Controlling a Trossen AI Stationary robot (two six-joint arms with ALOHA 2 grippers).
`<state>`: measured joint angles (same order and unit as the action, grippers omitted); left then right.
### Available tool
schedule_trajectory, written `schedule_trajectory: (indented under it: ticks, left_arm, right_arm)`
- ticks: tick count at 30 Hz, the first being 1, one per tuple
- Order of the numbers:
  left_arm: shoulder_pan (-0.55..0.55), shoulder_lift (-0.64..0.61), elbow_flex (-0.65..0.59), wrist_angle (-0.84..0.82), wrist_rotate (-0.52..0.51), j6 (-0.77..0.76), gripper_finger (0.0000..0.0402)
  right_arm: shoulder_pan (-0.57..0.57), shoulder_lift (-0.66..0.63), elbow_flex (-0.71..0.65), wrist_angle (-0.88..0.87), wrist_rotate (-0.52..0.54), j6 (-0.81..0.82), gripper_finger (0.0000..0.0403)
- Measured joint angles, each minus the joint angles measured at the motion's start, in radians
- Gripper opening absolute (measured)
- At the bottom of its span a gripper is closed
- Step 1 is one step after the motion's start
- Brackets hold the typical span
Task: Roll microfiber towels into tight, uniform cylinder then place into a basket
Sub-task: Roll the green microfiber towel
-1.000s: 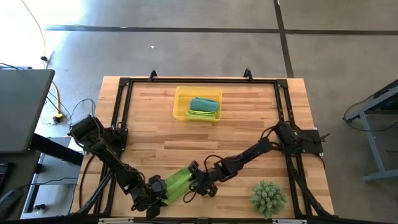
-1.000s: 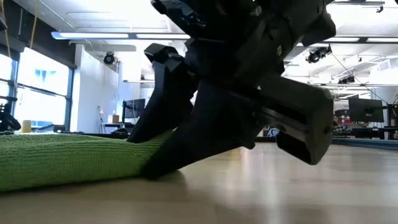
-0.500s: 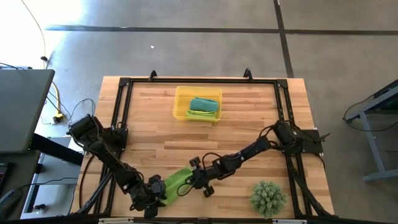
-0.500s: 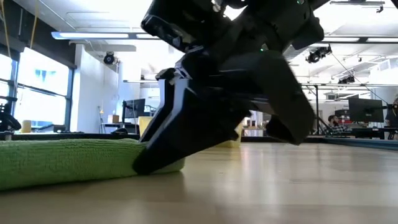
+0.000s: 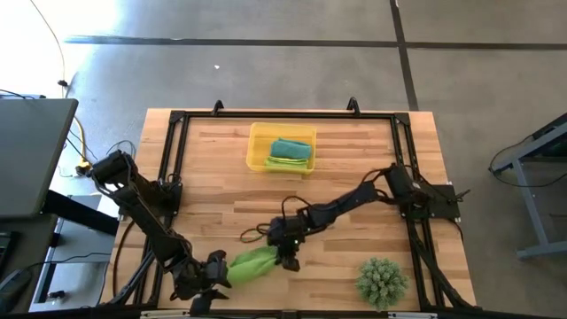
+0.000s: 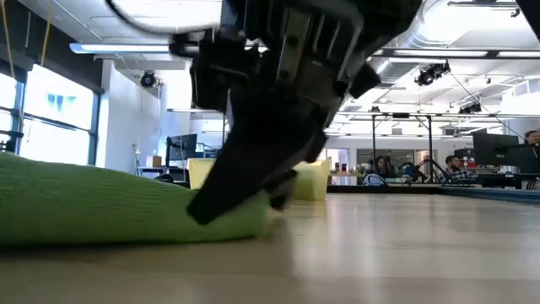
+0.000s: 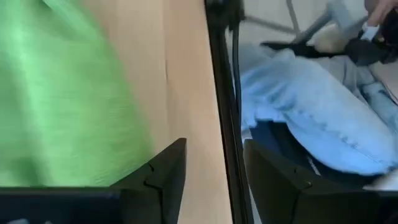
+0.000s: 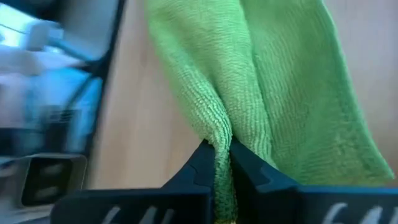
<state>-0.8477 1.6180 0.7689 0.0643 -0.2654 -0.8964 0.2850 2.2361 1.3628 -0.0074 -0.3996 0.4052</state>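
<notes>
Lime-green towel (image 5: 252, 264) lies bunched near the front edge of the wooden counter (image 5: 354, 177), between the two arms. The right hand (image 5: 285, 255) is at the towel's right end, and the right wrist view shows its two dark fingers (image 8: 202, 163) pinched tight together on a raised fold of the green cloth, the rest of the towel spreading away from the pinch. In the low view this hand comes down from above onto the end of the green bundle, which sits on the counter surface. The left hand (image 5: 213, 270) is at the towel's other end, close to the counter's front edge; in its wrist view the fingers (image 7: 163, 171) stand moderately apart with bare wood and the dark frame rail showing in the gap between them, and the green cloth lies just beside one finger, not between the two. That same view looks past the counter edge onto light blue fabric and a person's hand (image 7: 380, 9) in the corner. Well apart from all this, toward the back of the counter, sits the yellow basket (image 5: 257, 146) holding a teal towel (image 5: 292, 147) and a second lime-green towel (image 5: 287, 162) side by side. A spiky green plant (image 5: 382, 281) stands near the front right corner.
</notes>
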Motion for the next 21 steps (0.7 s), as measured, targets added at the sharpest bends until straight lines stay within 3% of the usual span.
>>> schedule_trajectory:
  ticks: [4,9,13,21]
  left_arm:
    - [0.011,0.006,0.001,0.061,-0.097,0.089,0.0149]
    - [0.045,0.014,0.002,0.064,-0.242,0.098,0.0151]
    - [0.076,0.043,0.002,0.051,-0.232,0.105,0.0161]
    - [0.087,0.104,0.003,-0.082,-0.09,0.018,0.0179]
  right_arm:
    - [-0.04,0.001,-0.002,0.015,-0.162,0.103,0.0006]
    - [-0.064,0.001,-0.002,0.022,-0.197,0.179,0.0006]
    - [-0.064,0.001,-0.001,0.018,-0.194,0.178,0.0006]
    - [-0.064,0.001,-0.001,0.011,-0.192,0.182,0.0006]
